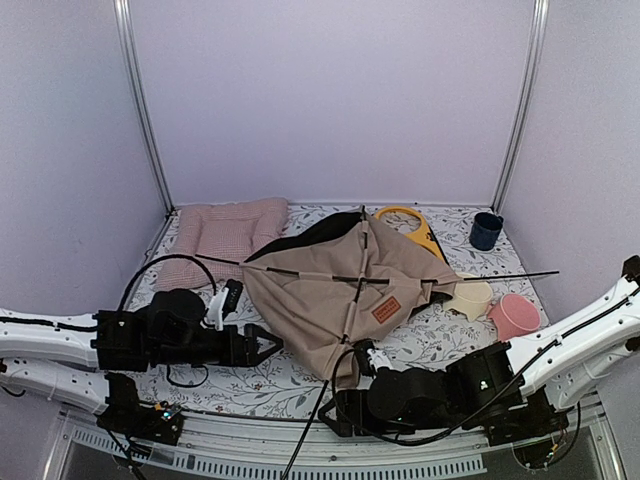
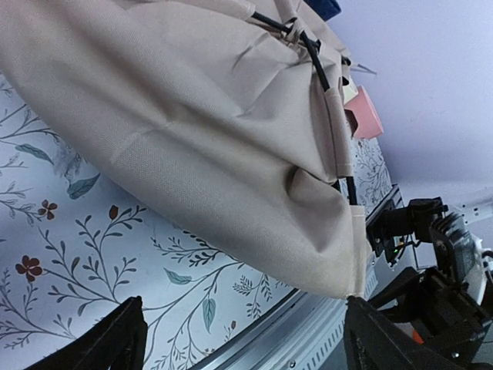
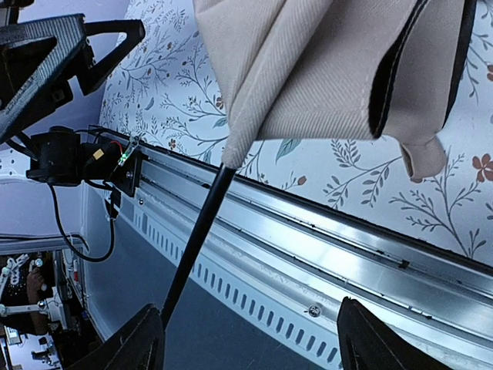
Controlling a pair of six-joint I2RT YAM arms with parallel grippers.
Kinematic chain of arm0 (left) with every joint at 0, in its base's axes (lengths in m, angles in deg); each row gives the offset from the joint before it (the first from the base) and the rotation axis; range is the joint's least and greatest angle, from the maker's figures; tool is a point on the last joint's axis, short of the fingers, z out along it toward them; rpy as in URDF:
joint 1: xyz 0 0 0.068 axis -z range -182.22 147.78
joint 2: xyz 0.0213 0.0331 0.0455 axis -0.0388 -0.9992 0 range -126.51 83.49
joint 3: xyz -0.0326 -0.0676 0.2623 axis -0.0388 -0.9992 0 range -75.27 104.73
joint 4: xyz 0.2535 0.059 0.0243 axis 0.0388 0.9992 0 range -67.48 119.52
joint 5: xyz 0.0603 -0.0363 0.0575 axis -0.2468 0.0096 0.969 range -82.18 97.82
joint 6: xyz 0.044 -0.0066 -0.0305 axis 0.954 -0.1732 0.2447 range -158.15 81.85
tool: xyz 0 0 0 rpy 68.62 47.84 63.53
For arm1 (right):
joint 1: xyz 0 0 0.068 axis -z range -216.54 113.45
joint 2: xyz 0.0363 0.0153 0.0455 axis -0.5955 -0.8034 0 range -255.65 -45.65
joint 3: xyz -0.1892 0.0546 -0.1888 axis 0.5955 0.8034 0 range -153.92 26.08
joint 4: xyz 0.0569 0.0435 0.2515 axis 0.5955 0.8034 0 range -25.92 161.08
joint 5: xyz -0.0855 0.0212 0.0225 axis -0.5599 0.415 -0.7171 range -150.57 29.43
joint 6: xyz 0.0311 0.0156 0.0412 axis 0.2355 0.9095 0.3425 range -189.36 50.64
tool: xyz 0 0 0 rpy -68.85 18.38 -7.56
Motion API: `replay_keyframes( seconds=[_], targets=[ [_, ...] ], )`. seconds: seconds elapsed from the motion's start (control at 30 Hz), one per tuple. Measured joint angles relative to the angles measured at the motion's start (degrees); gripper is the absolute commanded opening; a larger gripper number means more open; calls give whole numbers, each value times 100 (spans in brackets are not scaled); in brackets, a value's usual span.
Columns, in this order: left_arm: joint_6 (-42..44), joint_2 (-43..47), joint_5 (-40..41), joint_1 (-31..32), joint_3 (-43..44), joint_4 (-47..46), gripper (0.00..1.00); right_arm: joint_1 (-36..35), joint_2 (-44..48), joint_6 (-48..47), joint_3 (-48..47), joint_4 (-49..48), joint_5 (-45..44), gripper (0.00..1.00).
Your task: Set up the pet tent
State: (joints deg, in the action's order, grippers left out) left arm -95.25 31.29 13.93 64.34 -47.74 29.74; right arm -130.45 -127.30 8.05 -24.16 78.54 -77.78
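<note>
The pet tent is seen lying slumped at the centre of the overhead frame on a floral-printed table cover. A small brown label is stitched to its lower right panel; the lettering on it is too small to be read. The tan fabric is crossed by thin black poles. One pole is stretched far out to the right, and another is pushed past the near table edge at the bottom of the frame. Black lining is shown along the tent's upper left edge.

A pink checked cushion is laid at upper left, just beside the tent. A yellow stand is partly covered by the tent's upper right corner. A cream bowl and a pink cup are placed to the right, with a dark blue cup further back.

The left gripper is held wide open, with nothing in it, just beside the tent's lower left edge. The right gripper is likewise spread open below the tent's bottom corner, with the overhanging pole beside one finger.
</note>
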Motion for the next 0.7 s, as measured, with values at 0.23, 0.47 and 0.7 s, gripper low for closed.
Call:
replay_keyframes(
  seconds=[0.23,0.47,0.7],
  targets=[
    [-223,-363,155,94,0,-208,89,-92,-380,240,0,-658,232,63],
    [-258,-581,260,96,24,-229,90,-98,-562,184,0,-1095,452,53],
    [-249,-793,341,101,160,-313,89,-17,-562,101,50,-1368,542,40]
  ],
)
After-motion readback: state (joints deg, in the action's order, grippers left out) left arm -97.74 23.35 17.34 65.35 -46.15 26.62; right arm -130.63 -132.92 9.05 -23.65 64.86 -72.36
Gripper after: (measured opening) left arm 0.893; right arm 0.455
